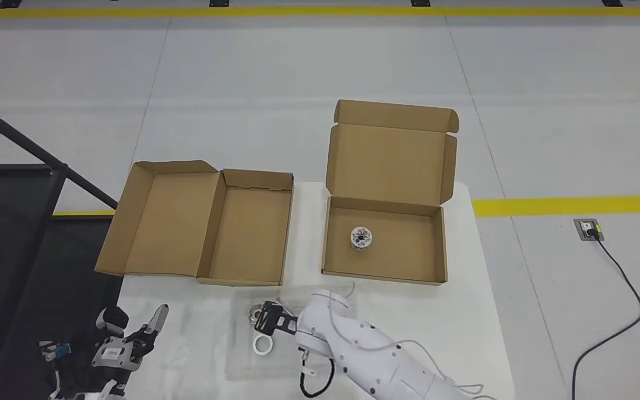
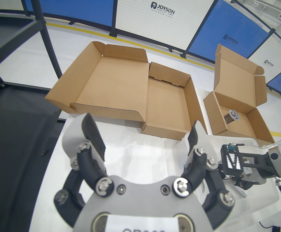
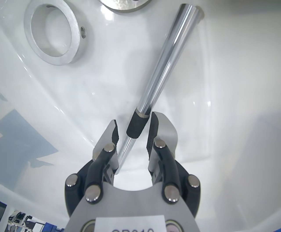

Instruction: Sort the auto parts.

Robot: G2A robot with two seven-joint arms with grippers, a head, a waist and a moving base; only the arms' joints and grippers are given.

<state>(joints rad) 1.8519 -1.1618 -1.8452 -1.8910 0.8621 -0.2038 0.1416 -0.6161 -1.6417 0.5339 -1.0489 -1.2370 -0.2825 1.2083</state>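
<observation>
A chrome rod [image 3: 166, 57] with a black sleeve [image 3: 136, 127] lies in the clear plastic tray [image 3: 230, 87]. My right gripper [image 3: 134, 131] is low in the tray, open, with one finger on each side of the sleeve and a small gap showing. A metal ring [image 3: 51, 33] and the edge of a flat metal disc [image 3: 125, 3] lie beyond it. In the top view the right gripper [image 1: 266, 320] is over the tray [image 1: 240, 365], next to the ring [image 1: 262, 346]. My left gripper [image 2: 142, 134] hangs open and empty over the table's left front [image 1: 130, 345].
Two open cardboard boxes stand at the back of the table. The left box [image 1: 250, 225] holds nothing. The right box [image 1: 385, 240] holds one round toothed metal part [image 1: 361, 238]. A dark rack [image 1: 30, 200] stands off the table's left side.
</observation>
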